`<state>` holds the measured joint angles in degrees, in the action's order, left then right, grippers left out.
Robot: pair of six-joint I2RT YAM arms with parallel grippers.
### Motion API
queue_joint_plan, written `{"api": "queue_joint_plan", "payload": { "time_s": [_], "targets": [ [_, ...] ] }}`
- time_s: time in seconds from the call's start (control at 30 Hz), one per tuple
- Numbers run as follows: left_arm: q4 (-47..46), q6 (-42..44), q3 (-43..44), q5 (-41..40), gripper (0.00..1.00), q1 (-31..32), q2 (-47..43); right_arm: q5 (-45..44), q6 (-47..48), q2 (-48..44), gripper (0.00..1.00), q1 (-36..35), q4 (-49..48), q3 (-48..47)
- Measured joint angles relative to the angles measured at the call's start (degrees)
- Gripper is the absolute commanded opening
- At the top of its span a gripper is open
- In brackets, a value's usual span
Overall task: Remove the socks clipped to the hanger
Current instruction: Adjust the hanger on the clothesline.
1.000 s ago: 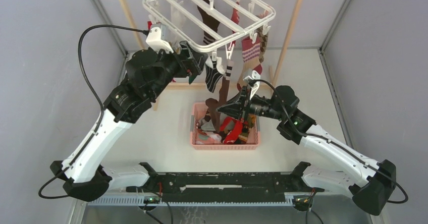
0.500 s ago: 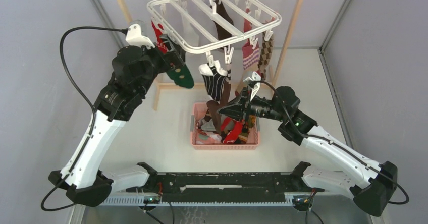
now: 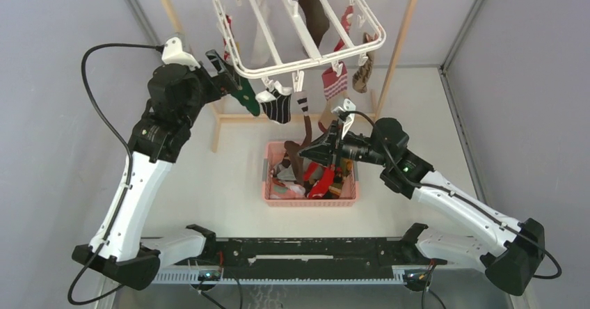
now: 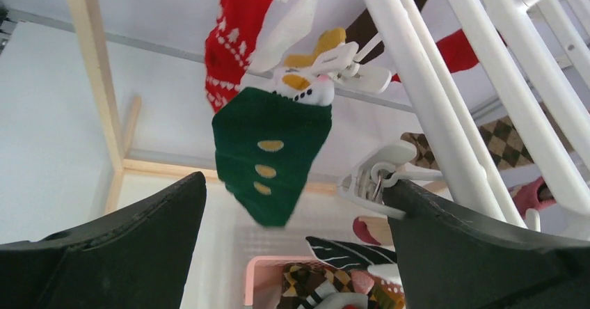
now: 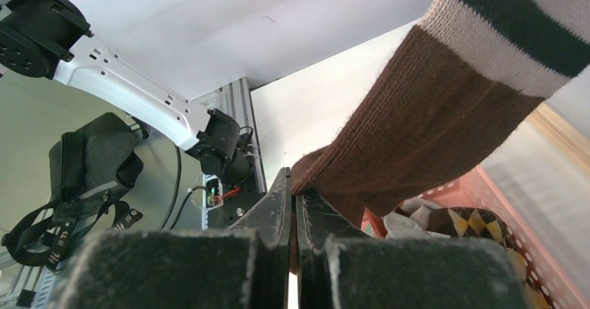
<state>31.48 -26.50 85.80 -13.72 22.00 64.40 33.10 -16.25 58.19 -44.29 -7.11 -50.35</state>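
The white hanger (image 3: 299, 27) hangs tilted from the wooden rack, with several socks clipped under it. My left gripper (image 3: 226, 71) is open just left of its near-left corner. In the left wrist view the gripper (image 4: 296, 208) points at a green sock (image 4: 275, 159) with yellow dots that is still clipped; a red sock (image 4: 236, 37) hangs behind it. The green sock shows in the top view too (image 3: 245, 94). My right gripper (image 3: 314, 149) is shut on the middle of a brown sock (image 3: 304, 131) with a striped cuff, still clipped above. The wrist view shows the gripper (image 5: 292, 191) pinching this sock (image 5: 431, 128).
A pink slatted basket (image 3: 311, 202) with several loose socks stands on the table under the hanger, also seen low in the left wrist view (image 4: 259, 281). The wooden rack's poles (image 3: 402, 37) rise at both sides. An empty clip (image 4: 376, 177) dangles by my left gripper's right finger.
My left gripper has drawn back to the left, away from the hanger's corner. The hanger has swung and turned, and the green sock still hangs clipped. The right gripper has hardly moved.
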Motion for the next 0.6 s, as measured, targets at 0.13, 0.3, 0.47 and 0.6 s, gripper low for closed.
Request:
{"api": "queue_joint_plan", "payload": {
  "time_s": [0.13,0.3,0.47,0.6],
  "targets": [
    [-0.04,0.04,0.0,1.95,1.0,-3.37,-0.02,-0.02,0.61,0.96,0.0,0.0,-0.26,0.0],
    [-0.02,0.2,0.0,3.72,1.0,-7.32,-0.02,0.13,1.9,2.21,0.0,0.68,-0.81,0.0],
    [0.28,1.05,0.0,4.39,1.0,-9.29,-0.55,3.52,1.49,5.07,0.0,4.5,-4.66,0.0],
    [0.83,1.25,-0.22,4.94,1.0,-9.68,-2.08,8.63,-2.4,8.66,0.0,9.29,-11.28,0.0]
  ]
}}
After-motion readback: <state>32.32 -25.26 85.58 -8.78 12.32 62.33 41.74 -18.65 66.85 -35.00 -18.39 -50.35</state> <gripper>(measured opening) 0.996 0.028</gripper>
